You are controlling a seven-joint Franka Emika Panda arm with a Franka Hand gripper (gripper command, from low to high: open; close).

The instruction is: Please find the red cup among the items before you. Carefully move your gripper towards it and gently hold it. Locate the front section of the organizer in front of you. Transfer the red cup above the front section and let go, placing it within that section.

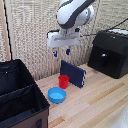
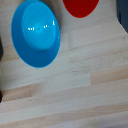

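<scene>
The red cup (image 1: pixel 63 81) stands upright on the wooden table, next to a light-blue bowl (image 1: pixel 57 94). My gripper (image 1: pixel 61 52) hangs open and empty well above the cup, fingers pointing down. The black organizer (image 1: pixel 20 95) sits at the exterior view's left, with a divider (image 1: pixel 17 90) splitting it into two compartments; the nearer section (image 1: pixel 17 107) is empty as far as I can see. In the wrist view the cup (image 2: pixel 80 7) shows partly at the picture's edge beside the bowl (image 2: pixel 36 33); my fingers do not show there.
A dark-blue flat board (image 1: pixel 73 73) leans upright just behind the cup. A black boxy machine (image 1: pixel 110 53) with a slot stands at the exterior view's right. A wicker screen closes the back.
</scene>
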